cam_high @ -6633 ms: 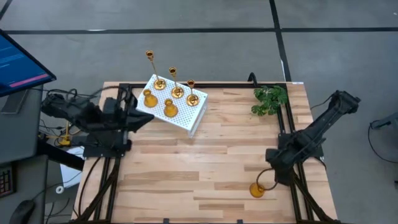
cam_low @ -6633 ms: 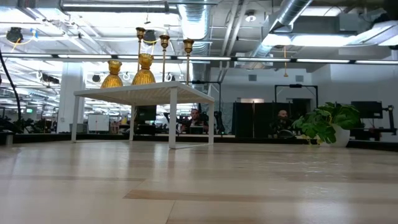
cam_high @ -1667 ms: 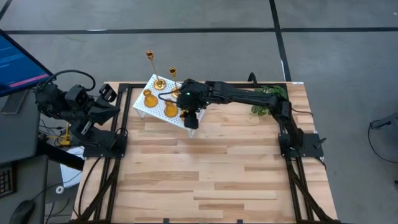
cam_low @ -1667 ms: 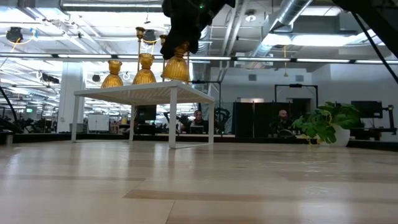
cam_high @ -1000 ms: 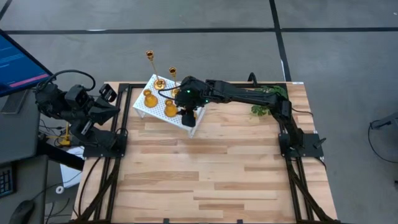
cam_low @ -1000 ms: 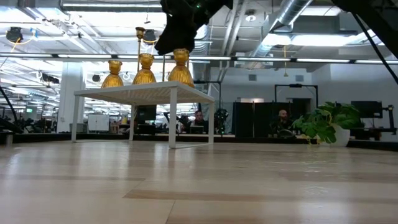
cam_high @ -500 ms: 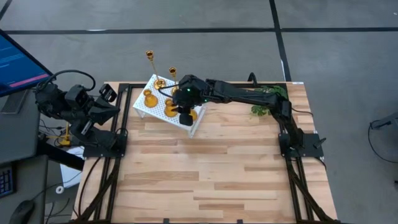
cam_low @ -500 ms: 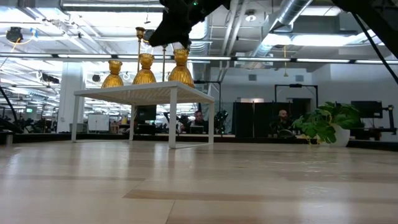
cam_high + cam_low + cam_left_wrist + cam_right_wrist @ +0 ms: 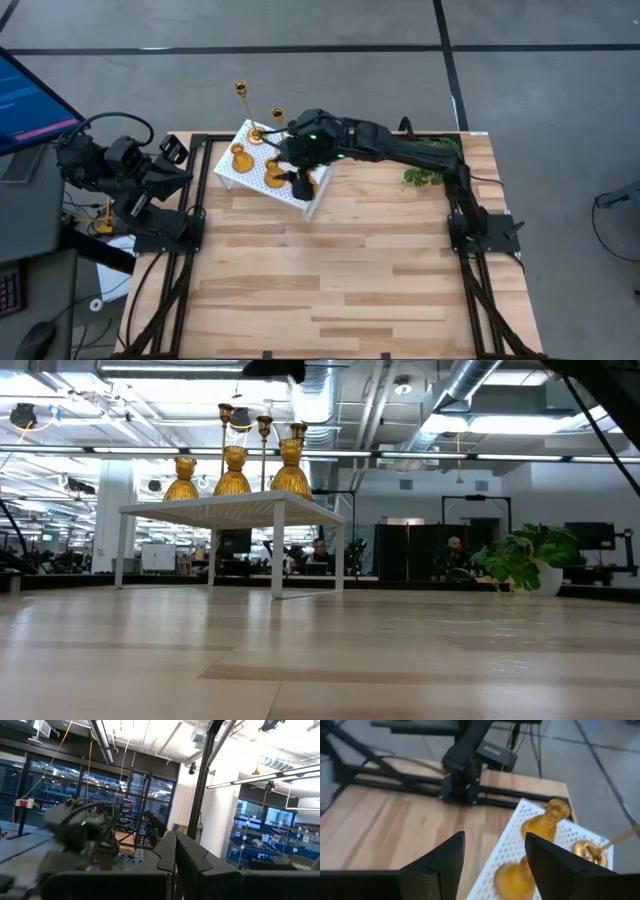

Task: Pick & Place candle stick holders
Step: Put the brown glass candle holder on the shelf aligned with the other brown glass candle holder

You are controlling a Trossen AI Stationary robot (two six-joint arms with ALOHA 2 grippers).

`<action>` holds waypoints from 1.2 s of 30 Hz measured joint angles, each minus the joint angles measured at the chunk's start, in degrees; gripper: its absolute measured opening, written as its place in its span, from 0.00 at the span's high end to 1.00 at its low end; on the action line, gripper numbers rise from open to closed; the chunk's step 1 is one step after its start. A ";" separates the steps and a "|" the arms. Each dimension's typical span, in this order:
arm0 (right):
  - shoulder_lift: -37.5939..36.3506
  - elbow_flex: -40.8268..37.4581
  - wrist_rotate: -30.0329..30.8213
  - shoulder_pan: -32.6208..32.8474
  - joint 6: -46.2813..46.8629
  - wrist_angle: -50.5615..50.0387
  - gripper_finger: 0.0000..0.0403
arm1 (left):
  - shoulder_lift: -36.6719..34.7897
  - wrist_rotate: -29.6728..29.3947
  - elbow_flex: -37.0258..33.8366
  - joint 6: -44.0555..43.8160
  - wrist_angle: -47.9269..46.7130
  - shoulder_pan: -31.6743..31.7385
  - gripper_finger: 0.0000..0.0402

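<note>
Six gold candle stick holders stand by their bases on a white perforated stand (image 9: 308,196) at the table's far left. In the low view, three bell-shaped ones (image 9: 291,470) (image 9: 232,472) (image 9: 181,478) stand in front of three tall thin ones (image 9: 264,426). My right gripper (image 9: 495,865) hovers open above the stand's near end, over two bell-shaped holders (image 9: 547,822) (image 9: 514,879), touching neither. My left gripper (image 9: 175,860) is shut and raised beyond the table's left edge (image 9: 172,152), holding nothing.
A green leafy plant (image 9: 433,160) sits at the table's far right corner. The left arm's base (image 9: 465,775) stands at the table's left edge. A monitor (image 9: 30,100) is off the table's left side. Bare wood (image 9: 340,280) fills the middle and near part.
My right gripper has let go of the nearest bell-shaped holder's top and risen straight above it, almost out of the low view's top edge. The holder stays upright on the stand.
</note>
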 joint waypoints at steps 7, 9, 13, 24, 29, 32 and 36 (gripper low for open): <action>-12.07 -1.12 12.33 5.79 1.04 -23.63 0.63 | 0.01 0.01 0.00 -0.32 -0.01 -0.01 0.98; -13.31 -1.28 20.19 7.89 3.09 -31.27 0.73 | -0.01 0.00 0.00 -0.28 0.00 -0.02 0.98; -13.63 -3.75 24.13 9.74 6.14 -32.92 0.96 | -0.01 0.01 0.00 -0.26 -0.02 -0.02 0.98; -22.62 -39.19 20.29 8.40 10.27 -2.93 0.99 | 0.02 1.89 0.00 -0.24 -0.05 -0.02 0.98; -30.56 -58.26 16.08 4.48 14.69 19.88 1.00 | 0.02 2.13 0.00 1.45 -0.04 -0.01 0.98; -31.90 -65.81 14.67 2.33 17.96 31.45 1.00 | 0.02 2.13 0.00 1.67 -0.04 -0.01 0.98; -28.58 -69.96 12.48 2.00 20.47 38.83 1.00 | 0.01 2.13 0.00 1.70 -0.02 -0.02 0.98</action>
